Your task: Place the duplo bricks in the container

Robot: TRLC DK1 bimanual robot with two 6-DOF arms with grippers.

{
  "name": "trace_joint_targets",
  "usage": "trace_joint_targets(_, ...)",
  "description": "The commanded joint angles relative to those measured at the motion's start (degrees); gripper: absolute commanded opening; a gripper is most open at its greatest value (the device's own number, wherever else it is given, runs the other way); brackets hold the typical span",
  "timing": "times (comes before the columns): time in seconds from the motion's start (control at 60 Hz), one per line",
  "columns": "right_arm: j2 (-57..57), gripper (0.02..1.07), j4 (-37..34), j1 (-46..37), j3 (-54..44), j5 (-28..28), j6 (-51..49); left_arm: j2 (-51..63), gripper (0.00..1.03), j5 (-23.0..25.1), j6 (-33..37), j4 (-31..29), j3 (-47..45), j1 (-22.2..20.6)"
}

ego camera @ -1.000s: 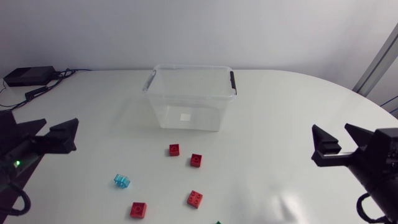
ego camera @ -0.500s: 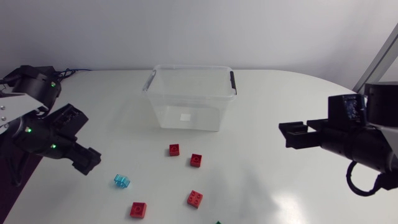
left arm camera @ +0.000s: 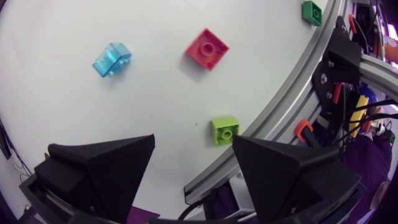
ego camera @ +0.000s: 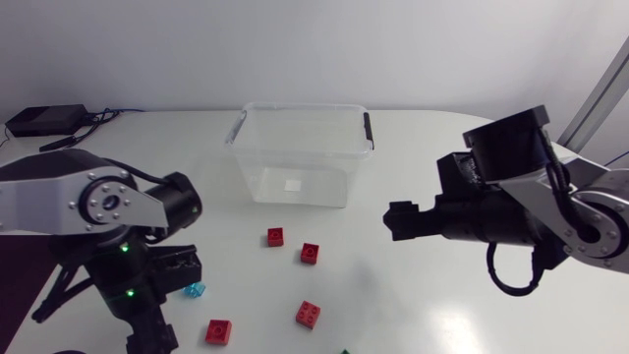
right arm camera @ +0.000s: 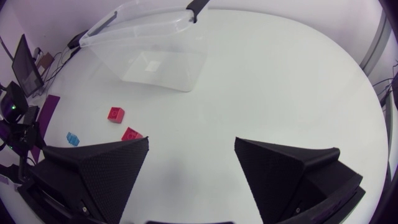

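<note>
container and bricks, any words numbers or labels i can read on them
No text can be read.
White sticker on the clear container: too small and blurred to read.
Red duplo bricks, light blue brick, lime green brick: no print shows.

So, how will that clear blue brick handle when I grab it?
The blue brick looks like rigid, glossy plastic, so it probably won't flex but may slip in a shallow grip. It's small and blocky on the smooth table, so likely light and apt to slide rather than roll if nudged.
</note>
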Motion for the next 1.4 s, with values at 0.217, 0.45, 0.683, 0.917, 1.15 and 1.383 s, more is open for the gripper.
trace_joint_targets(0.217, 3.5, 1.02, 2.2, 2.9, 1.3, 0.3, 3.8, 12.2, 0.83, 3.4, -9.8, 2.0, -3.1, -7.7)
trace_joint_targets(0.45, 6.3, 1.02, 2.8, 5.2, 1.5, 0.2, 5.7, 18.2, 0.82, 3.4, -11.0, 0.7, -3.0, -6.8)
trace_joint_targets(0.683, 8.1, 1.02, 4.2, 8.7, 2.5, 0.5, 7.0, 23.7, 0.78, 3.7, -13.0, -1.3, -1.8, -8.3)
trace_joint_targets(0.917, 8.2, 1.02, 4.0, 9.7, 2.1, 0.6, 7.1, 27.4, 0.54, 7.8, -14.4, 1.9, -2.3, -10.6)
trace_joint_targets(1.15, 7.6, 1.02, -1.7, 12.6, 2.8, 0.1, 8.0, 26.1, 0.22, 8.3, -14.5, 5.3, -2.2, -6.6)
trace_joint_targets(1.383, 10.1, 1.02, -9.1, 22.5, 5.4, -0.2, 11.3, 16.8, 0.21, 4.6, -14.1, 0.9, 8.7, 0.6)
